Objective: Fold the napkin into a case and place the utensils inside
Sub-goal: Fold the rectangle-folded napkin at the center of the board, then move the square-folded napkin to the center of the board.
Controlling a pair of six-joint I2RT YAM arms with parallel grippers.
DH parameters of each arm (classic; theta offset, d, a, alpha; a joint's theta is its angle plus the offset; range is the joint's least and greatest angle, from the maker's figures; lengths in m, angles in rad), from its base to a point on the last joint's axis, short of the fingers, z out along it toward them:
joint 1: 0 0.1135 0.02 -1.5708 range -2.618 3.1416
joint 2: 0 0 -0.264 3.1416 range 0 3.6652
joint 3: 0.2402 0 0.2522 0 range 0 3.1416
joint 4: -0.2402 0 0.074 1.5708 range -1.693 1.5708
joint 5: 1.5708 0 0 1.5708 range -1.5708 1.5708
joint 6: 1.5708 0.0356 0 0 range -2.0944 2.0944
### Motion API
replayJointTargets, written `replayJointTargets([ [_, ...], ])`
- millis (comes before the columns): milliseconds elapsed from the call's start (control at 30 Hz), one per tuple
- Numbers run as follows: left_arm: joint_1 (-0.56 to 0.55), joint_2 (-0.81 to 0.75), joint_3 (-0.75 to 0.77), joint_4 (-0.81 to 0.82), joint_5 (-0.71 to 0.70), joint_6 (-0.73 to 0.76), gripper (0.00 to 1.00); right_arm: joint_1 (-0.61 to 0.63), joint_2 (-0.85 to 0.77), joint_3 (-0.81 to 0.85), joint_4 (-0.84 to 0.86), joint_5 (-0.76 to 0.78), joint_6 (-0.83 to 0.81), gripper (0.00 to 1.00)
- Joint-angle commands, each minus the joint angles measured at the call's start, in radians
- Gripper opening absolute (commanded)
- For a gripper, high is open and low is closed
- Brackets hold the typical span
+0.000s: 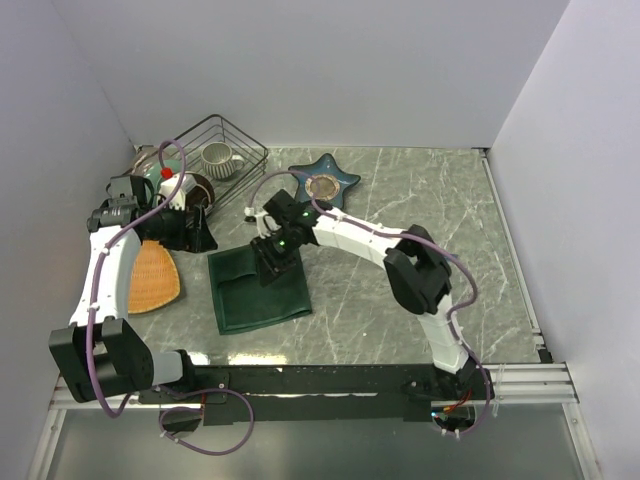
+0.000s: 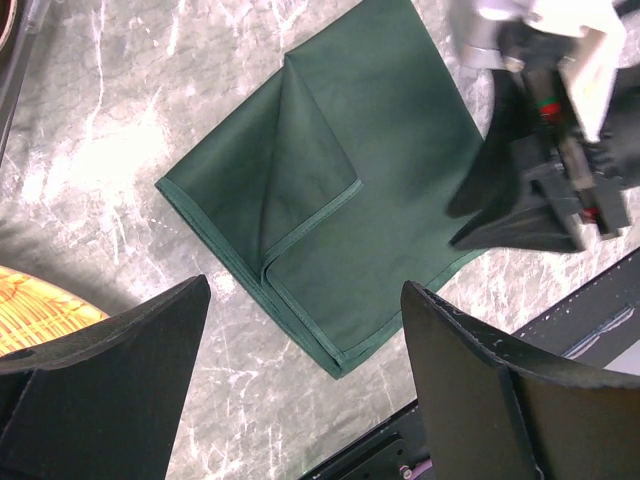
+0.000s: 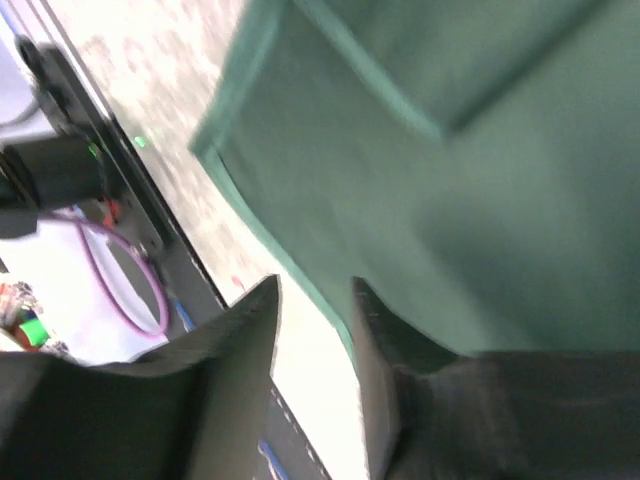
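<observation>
The dark green napkin (image 1: 258, 290) lies flat on the marbled surface (image 1: 400, 300), left of centre and close to its near edge. It is folded into a layered, roughly square shape, with a narrower hemmed flap lying over its left part.

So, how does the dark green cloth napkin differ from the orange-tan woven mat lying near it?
The dark green cloth napkin is folded in layers with straight hemmed edges; the orange-tan woven mat lies unfolded with a rounded edge. The napkin sits mid-table under the right gripper; the mat sits at the left, partly hidden by the left arm. Both lie flat on the marble table.
</observation>
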Motion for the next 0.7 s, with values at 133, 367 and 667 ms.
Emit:
replayJointTargets([
  [133, 0.006, -0.015, 0.035, 0.003, 0.042, -0.005, 0.84, 0.005, -0.058, -0.169, -0.049, 0.119, -0.126, 0.28],
  [367, 0.006, -0.006, 0.038, -0.001, 0.041, 0.003, 0.84, 0.0, -0.022, -0.206, -0.118, 0.273, -0.205, 0.25],
  [667, 0.004, -0.026, 0.044, -0.032, 0.021, 0.059, 0.85, -0.242, 0.023, -0.074, -0.157, 0.627, -0.523, 0.24],
])
